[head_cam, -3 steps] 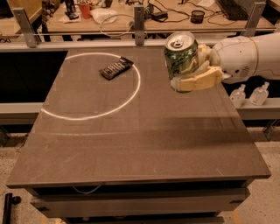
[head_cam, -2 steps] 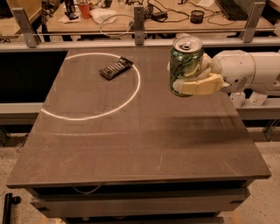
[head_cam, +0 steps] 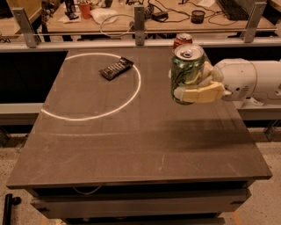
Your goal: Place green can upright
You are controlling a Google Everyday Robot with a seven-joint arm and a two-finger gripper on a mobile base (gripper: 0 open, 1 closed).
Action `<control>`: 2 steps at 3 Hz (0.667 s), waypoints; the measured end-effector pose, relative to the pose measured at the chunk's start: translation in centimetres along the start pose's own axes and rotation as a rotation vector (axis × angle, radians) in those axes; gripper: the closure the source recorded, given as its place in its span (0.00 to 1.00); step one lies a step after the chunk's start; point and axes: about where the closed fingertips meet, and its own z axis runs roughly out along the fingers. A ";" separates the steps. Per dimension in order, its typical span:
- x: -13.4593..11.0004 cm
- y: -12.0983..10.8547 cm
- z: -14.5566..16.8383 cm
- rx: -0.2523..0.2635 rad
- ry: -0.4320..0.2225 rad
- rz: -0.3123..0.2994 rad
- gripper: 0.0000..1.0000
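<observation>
Where the white arm (head_cam: 250, 79) reaches in from the right edge, the gripper (head_cam: 189, 90) is clamped on the green can (head_cam: 186, 66). Its cream fingers (head_cam: 203, 93) press against the lower half of the can's side. The can stands close to upright in that grip, with its silver top and pull tab facing up and a little towards the camera. It appears to hang clear of the table (head_cam: 131, 145) rather than rest on it, since a soft shadow (head_cam: 206, 132) lies on the surface lower down, though the angle makes this hard to confirm. The can is over the right part of the tabletop, towards the far side.

Just behind it, near the far edge of the table, a red can (head_cam: 182, 39) stands upright, its lower part hidden by the green one. To the left, well apart from both cans, a white ring (head_cam: 139, 81) is drawn on the dark tabletop. A dark wrapped bar (head_cam: 116, 68) lies flat inside the ring, near its far right side.

Beyond the table a metal rail (head_cam: 88, 44) runs across on upright posts. Behind it is a desk (head_cam: 175, 24) with cables (head_cam: 164, 13), a red cup (head_cam: 84, 9) and a small black tub (head_cam: 198, 16).
</observation>
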 end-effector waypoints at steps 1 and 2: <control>1.9 1.6 -0.6 0.038 -0.005 0.027 1.00; 4.9 2.8 -1.1 0.055 0.020 0.036 1.00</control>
